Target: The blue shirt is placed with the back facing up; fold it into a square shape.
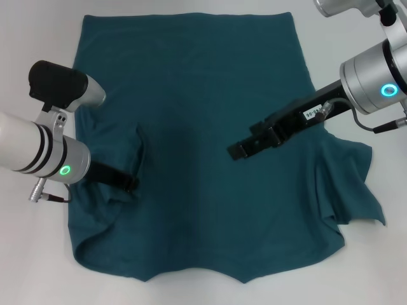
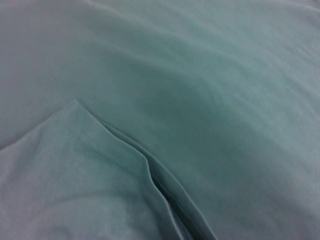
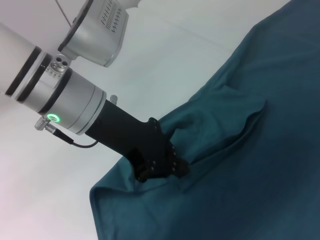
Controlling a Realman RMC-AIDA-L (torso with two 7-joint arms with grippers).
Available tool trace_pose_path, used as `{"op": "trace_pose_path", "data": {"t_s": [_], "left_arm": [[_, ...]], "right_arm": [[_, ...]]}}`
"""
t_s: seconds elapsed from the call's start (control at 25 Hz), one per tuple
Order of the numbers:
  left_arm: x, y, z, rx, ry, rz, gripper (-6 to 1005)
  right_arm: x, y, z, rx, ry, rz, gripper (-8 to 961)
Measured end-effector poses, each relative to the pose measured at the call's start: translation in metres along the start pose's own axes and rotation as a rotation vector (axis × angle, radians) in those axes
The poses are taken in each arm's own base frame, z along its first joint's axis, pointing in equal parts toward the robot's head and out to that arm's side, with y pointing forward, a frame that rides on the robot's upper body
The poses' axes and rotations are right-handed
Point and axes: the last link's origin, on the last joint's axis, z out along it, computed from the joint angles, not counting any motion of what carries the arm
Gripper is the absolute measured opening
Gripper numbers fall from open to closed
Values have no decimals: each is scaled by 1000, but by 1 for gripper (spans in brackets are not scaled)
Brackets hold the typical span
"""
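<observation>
Presently: left claw point(image 1: 130, 183) closed on bunched blue shirt point(image 1: 197, 114) sleeve; right claw point(image 1: 236, 151) above shirt middle, open.

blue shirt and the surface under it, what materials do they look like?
The blue shirt: soft matte knit fabric, probably cotton jersey; it drapes, wrinkles and shows a stitched hem. The table: smooth matte white, material unclear. The left hand is at the folded-in sleeve, buried in cloth; the right hand is over the shirt's middle.
</observation>
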Motion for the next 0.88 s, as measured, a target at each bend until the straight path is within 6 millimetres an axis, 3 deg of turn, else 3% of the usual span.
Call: {"op": "trace_pose_path", "data": {"t_s": [0.24, 0.88], "left_arm": [[1, 1, 0, -1, 1, -4, 18], [30, 18, -3, -23, 36, -82, 22]], "right_arm": [[0, -2, 0, 8, -12, 5, 835], [1, -2, 3, -6, -17, -5, 834]]}}
